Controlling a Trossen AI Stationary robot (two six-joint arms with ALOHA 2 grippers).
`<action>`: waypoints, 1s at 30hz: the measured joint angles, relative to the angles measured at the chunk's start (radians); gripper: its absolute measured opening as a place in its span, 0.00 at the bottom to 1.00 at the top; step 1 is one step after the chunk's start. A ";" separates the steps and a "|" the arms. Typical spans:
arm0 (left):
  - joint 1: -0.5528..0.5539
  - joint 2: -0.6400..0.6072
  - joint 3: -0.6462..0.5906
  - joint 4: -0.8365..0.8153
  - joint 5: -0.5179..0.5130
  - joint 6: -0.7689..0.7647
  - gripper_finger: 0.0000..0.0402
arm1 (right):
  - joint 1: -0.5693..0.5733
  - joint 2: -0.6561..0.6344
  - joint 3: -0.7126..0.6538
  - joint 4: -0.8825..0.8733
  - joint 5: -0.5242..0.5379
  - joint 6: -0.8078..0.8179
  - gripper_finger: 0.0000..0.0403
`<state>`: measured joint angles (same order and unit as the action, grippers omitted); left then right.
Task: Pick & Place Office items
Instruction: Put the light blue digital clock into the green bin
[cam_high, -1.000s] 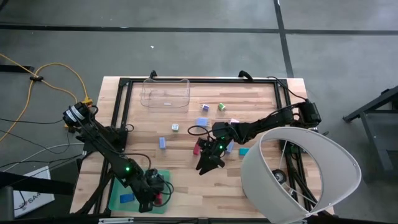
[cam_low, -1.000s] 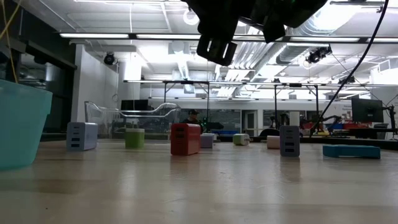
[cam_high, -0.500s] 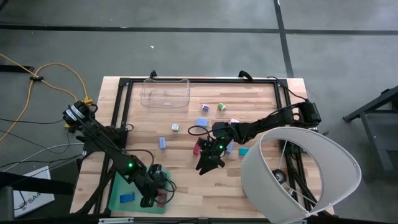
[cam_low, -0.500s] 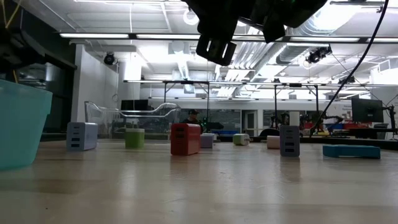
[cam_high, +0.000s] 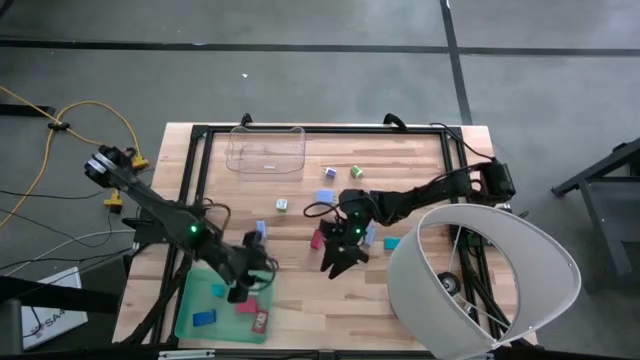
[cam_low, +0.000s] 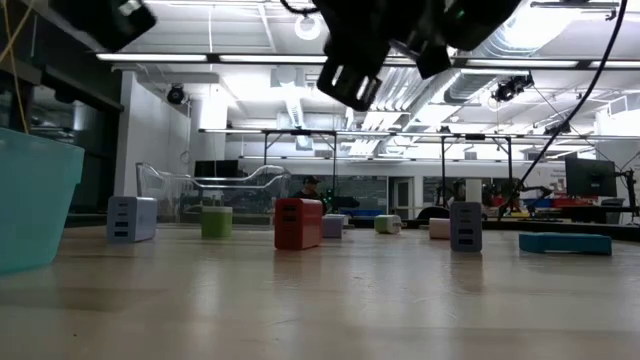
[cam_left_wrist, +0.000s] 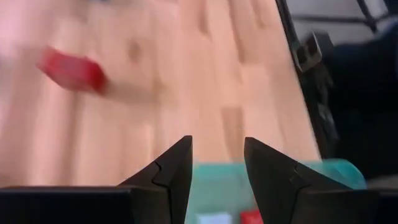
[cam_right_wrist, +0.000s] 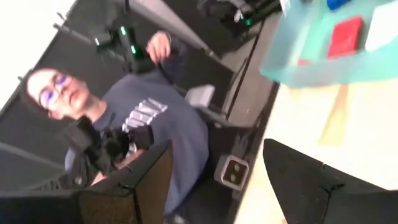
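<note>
High view: left gripper has lifted off the green tray, leaving a red piece there — drop judged done; left wrist view: fingers apart, empty; right gripper open, unmoved beside the red block.

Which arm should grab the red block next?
Right, likely. Its end effector is open and hovers just beside the red block; the left end effector, also open, sits by the green tray, farther off.
</note>
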<state>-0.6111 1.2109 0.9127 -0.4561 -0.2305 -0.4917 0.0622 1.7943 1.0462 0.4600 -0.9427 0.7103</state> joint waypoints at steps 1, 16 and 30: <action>0.011 -0.017 0.000 0.000 -0.022 0.022 0.35 | -0.008 0.000 0.000 -0.031 -0.018 -0.023 0.59; 0.171 -0.101 0.000 -0.001 -0.063 0.302 0.35 | -0.124 0.000 0.000 -0.528 -0.083 -0.399 0.59; 0.252 -0.100 0.001 -0.009 -0.054 0.309 0.35 | -0.256 -0.252 0.000 -1.207 0.357 -0.820 0.59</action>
<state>-0.3595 1.1107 0.9134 -0.4649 -0.2844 -0.1828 -0.1934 1.5424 1.0464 -0.7474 -0.5858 -0.1099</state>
